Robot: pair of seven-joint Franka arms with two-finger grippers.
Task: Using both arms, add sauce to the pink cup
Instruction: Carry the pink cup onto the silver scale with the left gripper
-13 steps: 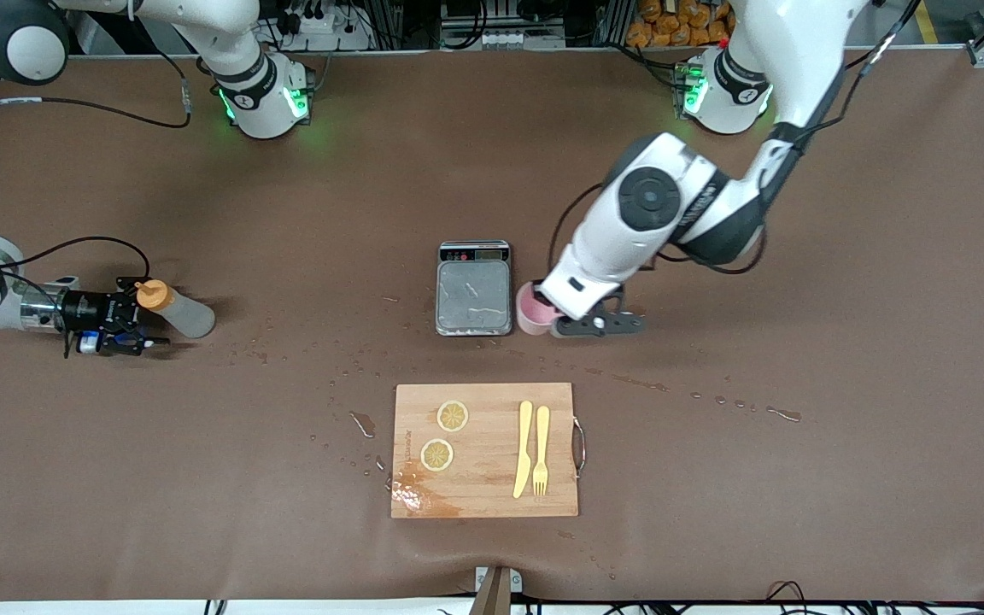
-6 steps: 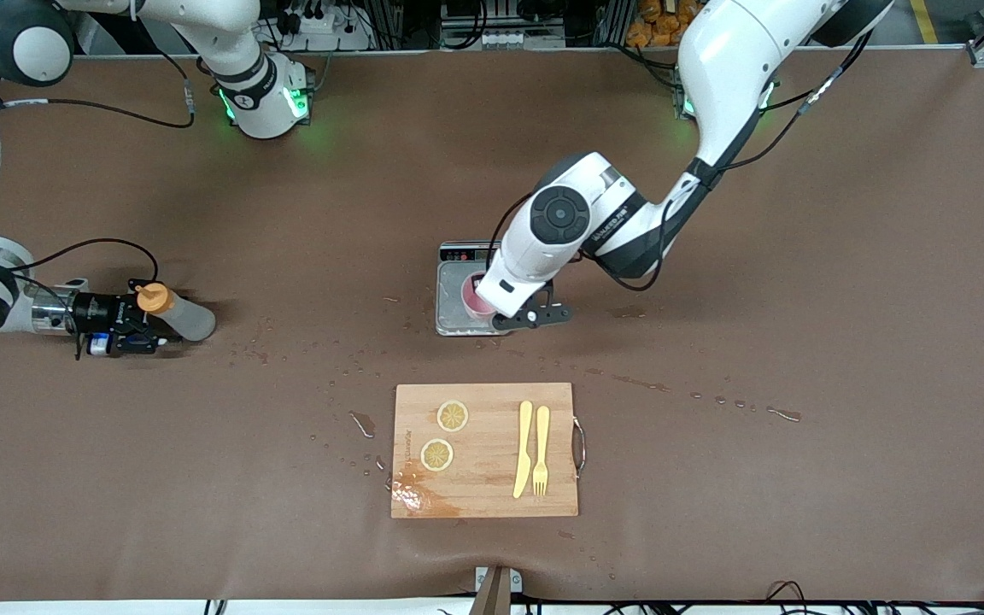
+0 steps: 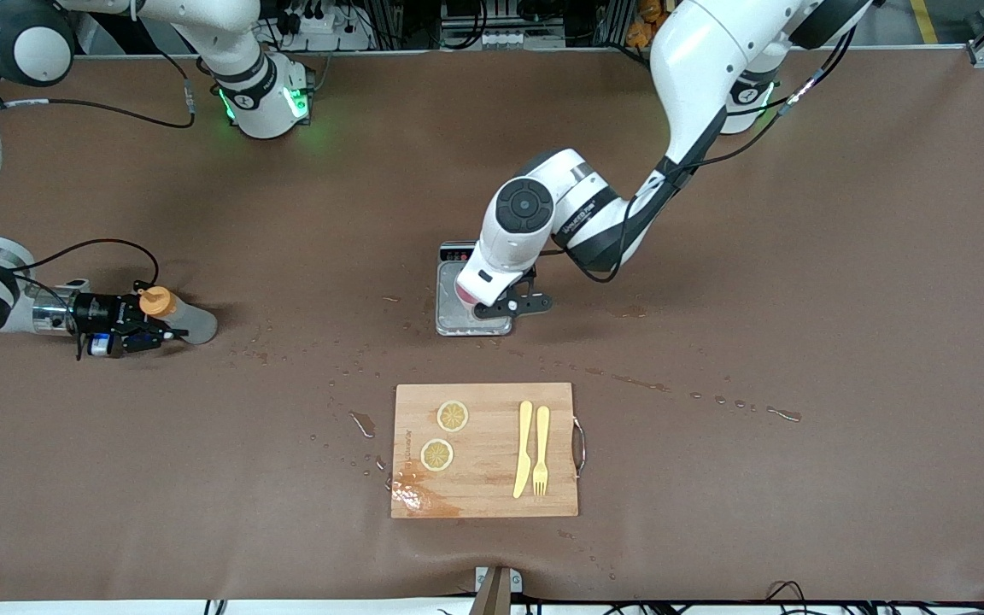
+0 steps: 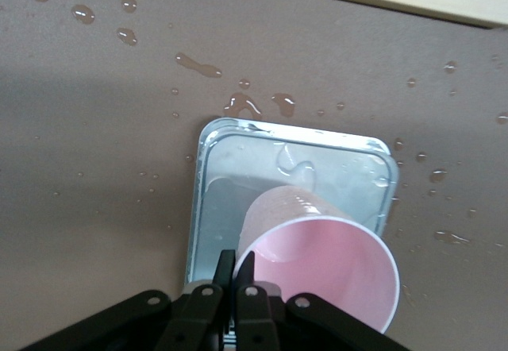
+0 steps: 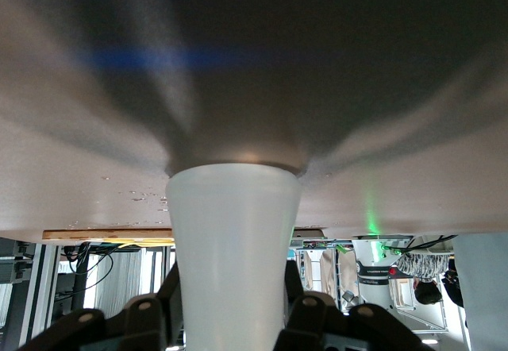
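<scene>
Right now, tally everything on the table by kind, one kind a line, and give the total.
Squeeze bottle: 1
Pink cup: 1
Scale: 1
Cutting board: 1
Lemon slices: 2
Yellow knife: 1
Yellow fork: 1
Total: 8
</scene>
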